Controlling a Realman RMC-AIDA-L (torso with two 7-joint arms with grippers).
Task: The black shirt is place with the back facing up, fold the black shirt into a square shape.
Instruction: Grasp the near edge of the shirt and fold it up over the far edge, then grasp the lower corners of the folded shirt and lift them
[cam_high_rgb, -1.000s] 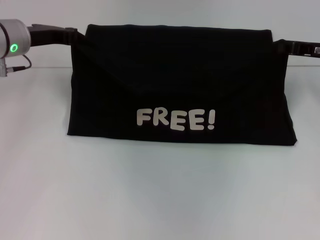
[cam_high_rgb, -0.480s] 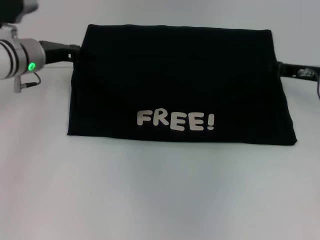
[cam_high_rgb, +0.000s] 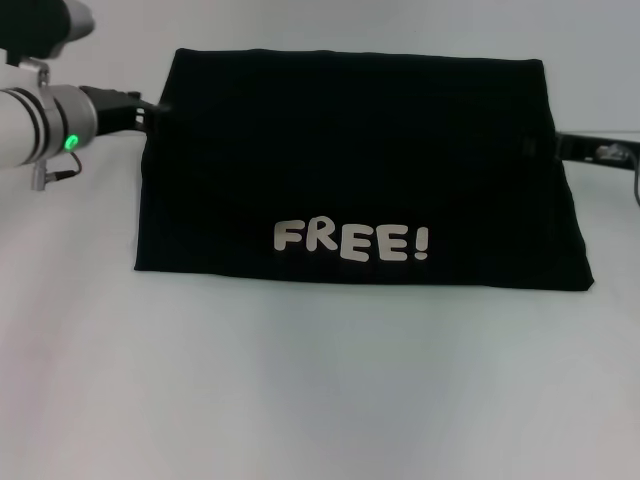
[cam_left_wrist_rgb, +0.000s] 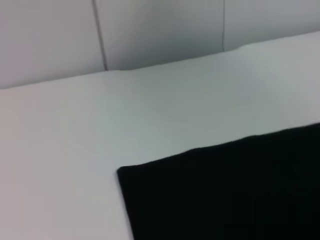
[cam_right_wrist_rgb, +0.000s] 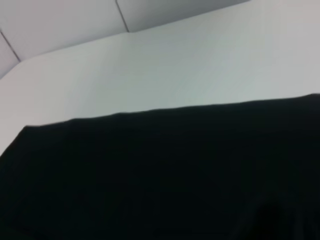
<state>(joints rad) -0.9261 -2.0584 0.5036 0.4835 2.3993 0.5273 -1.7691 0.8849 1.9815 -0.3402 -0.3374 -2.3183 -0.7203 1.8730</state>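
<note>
The black shirt (cam_high_rgb: 350, 160) lies folded flat on the white table (cam_high_rgb: 320, 390) as a wide trapezoid, with the white "FREE!" lettering (cam_high_rgb: 352, 240) facing up near its front edge. My left gripper (cam_high_rgb: 152, 112) is at the shirt's left edge near the far corner. My right gripper (cam_high_rgb: 548, 146) is at the shirt's right edge. A corner of the shirt shows in the left wrist view (cam_left_wrist_rgb: 225, 195). A long straight edge of the shirt shows in the right wrist view (cam_right_wrist_rgb: 150, 170). Neither wrist view shows its own gripper.
The white table runs well beyond the shirt in front and to both sides. A panelled wall (cam_left_wrist_rgb: 150, 30) stands behind the table's far edge. The left arm's silver link with a green light (cam_high_rgb: 40, 135) hangs over the table's left side.
The shirt's top layer, with a visible diagonal crease before, now lies flat. Both grippers have moved down closer to the table near the shirt's far corners.
</note>
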